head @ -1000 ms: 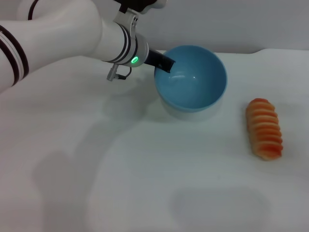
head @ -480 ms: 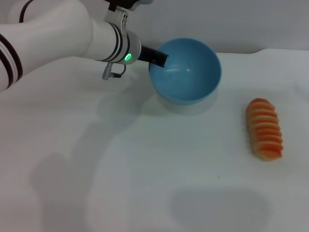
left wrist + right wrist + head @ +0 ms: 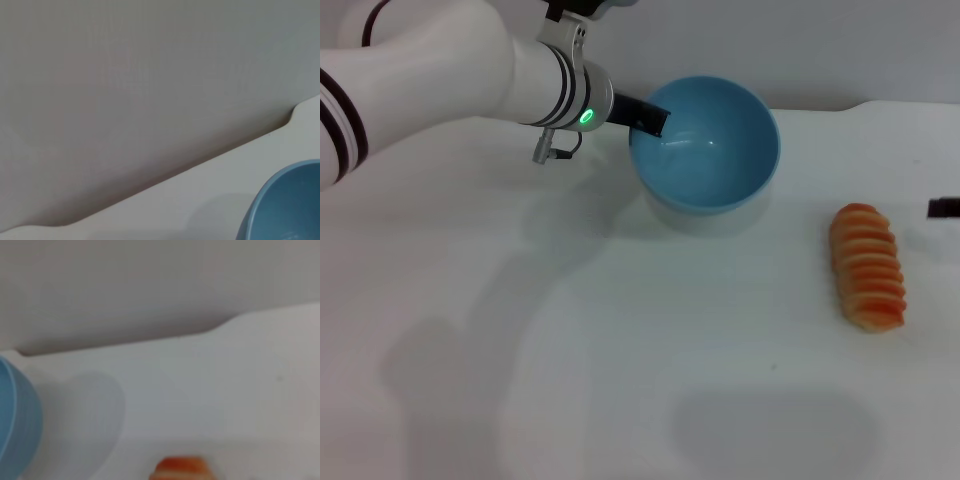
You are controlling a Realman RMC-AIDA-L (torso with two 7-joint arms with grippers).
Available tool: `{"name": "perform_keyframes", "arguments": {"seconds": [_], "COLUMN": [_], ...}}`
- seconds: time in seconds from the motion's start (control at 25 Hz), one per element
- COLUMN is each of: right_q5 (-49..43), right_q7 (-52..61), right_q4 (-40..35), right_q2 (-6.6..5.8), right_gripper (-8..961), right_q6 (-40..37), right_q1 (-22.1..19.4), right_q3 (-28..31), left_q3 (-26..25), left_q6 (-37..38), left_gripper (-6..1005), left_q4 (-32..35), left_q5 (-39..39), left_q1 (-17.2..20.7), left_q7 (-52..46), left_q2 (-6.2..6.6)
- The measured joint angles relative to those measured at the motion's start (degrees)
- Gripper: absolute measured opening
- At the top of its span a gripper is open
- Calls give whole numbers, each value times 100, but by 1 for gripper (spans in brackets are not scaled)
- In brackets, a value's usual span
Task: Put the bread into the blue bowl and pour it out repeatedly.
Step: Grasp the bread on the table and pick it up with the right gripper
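Looking across your white bench (image 3: 620, 350) from left to right, you've got plain open surface all down the left side and the near half, with just soft shadows on it. Behind it runs a plain grey wall (image 3: 125, 75), and the bench's back edge has a small step in it off to the right.

Your left arm comes in from the upper left, stretched out roughly level over the bench, green light glowing on the wrist. Its left pincer (image 3: 645, 117) is clamped on the left side of the rim of the blue bowl (image 3: 710, 150), one dark finger showing just inside the rim. The bowl looks tipped a bit toward you and held just off the bench, its shadow sitting underneath. Nothing inside it that you can see.

Right of the bowl there's a clear gap, then the bread (image 3: 867, 267) lying flat on the bench, long axis running near to far, well apart from the bowl.

At the far right edge, a small dark bit of the right pincer (image 3: 945, 208) pokes in, just beyond the bread. Can't tell if its fingers are apart or together.
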Motion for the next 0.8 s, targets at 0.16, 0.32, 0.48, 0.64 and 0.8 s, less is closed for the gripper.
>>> {"name": "perform_keyframes", "arguments": {"seconds": [0.16, 0.32, 0.48, 0.64, 0.8], "right_q5": [15, 16, 141, 362, 400], "right_q7": [-15, -30, -35, -37, -35], "right_q4": [457, 937, 1153, 1527, 1752], "right_q2": [11, 20, 27, 28, 30], "right_gripper": [575, 572, 570, 568, 566], "right_q6": [163, 497, 778, 1173, 1351], "right_q1": [93, 220, 282, 404, 507], "right_q3": [-18, -156, -344, -647, -790], "left_q3": [16, 29, 33, 34, 34], "left_q6": [23, 44, 74, 81, 98], "left_gripper": [-2, -2, -2, -2, -1], "left_q4": [5, 3, 56, 59, 89], "left_q5": [-2, 1, 4, 13, 15], "left_q1": [27, 58, 106, 142, 146], "left_q7": [36, 47, 55, 63, 65], "left_q2": [-8, -9, -9, -8, -7]}}
